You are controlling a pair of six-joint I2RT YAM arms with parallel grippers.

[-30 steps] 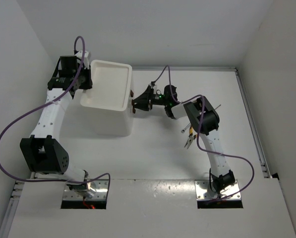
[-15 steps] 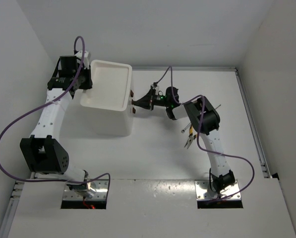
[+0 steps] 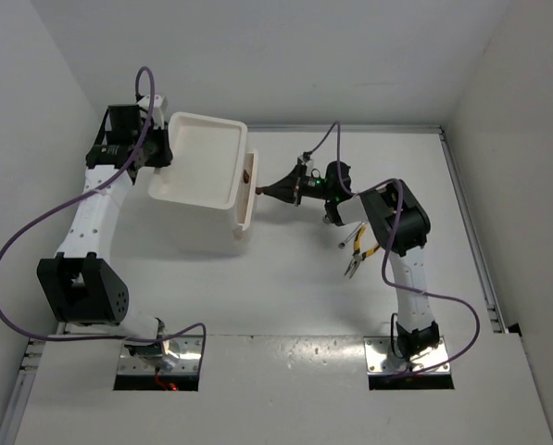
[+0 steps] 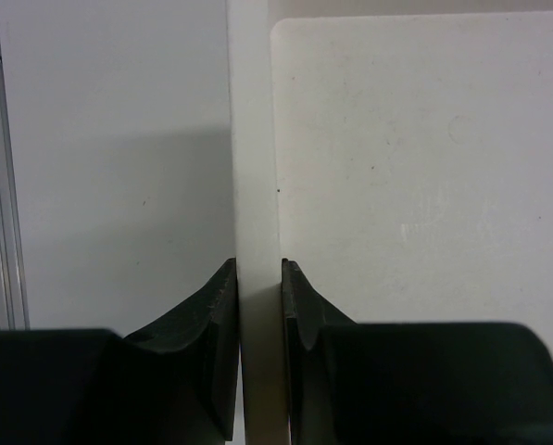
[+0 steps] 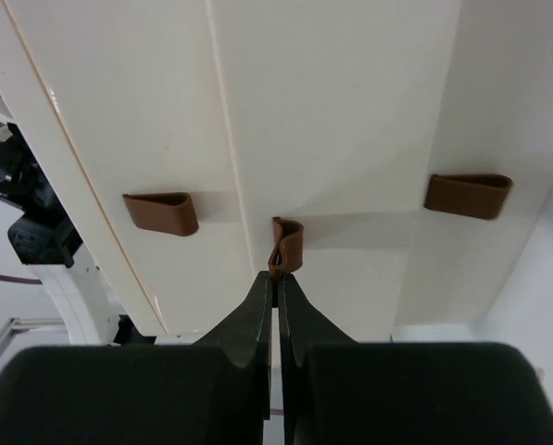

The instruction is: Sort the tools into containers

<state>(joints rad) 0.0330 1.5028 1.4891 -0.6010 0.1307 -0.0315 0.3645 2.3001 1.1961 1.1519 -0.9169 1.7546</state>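
Note:
The white box unit stands at the back left, its top tray bare. My left gripper is shut on the tray's left rim, one finger on each side of it. My right gripper is shut on the middle red-brown drawer handle; that drawer stands partly pulled out. Two more handles show in the right wrist view, one to the left and one to the right. Yellow-handled pliers and a silver tool lie by my right arm, which partly hides them.
White walls close in the table on the left, back and right. A metal rail runs along the right edge. Purple cables loop from both arms. The other tools are hidden or out of view.
My right gripper has moved right with the handle pinched, and the drawer has slid out from the box. The right arm's elbow has shifted right. The left gripper has stayed on the rim.

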